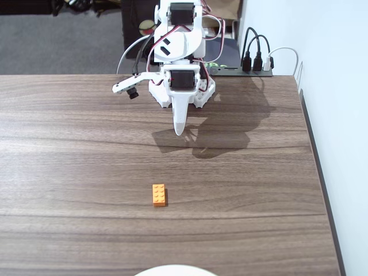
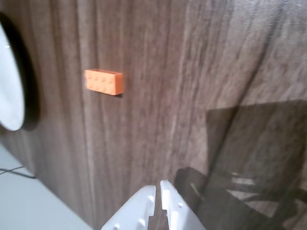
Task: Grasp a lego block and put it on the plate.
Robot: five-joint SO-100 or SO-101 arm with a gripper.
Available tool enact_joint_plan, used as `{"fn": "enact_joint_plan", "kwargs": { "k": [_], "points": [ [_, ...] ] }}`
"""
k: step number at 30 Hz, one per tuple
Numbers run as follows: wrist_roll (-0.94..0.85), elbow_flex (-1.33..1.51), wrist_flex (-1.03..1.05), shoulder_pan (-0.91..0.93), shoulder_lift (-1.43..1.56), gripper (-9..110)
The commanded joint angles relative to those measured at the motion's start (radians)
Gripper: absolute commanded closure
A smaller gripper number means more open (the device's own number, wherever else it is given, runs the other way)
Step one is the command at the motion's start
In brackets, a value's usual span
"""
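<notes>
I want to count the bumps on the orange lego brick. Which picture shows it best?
The fixed view: it looks down on the lego block, sharp, with its studs facing up. The wrist view shows the same block from a slant and blurrier, lying beside the plate, so its bumps are harder to count.

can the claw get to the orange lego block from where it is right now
Probably yes. The lego block lies alone on bare table straight ahead of the shut claw, nothing between them; the plate sits beyond it.
</notes>
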Motion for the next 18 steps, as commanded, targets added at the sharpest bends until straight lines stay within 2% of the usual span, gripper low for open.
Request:
{"fn": "enact_joint_plan", "kwargs": {
  "k": [1, 13, 18],
  "points": [
    [-0.006, -0.020, -0.058, -0.002, -0.067, 101],
    [-0.048, -0.319, -0.147, 0.084, -0.506, 101],
    [-0.143, -0.414, -0.161, 0.144, -0.627, 101]
  ]
}}
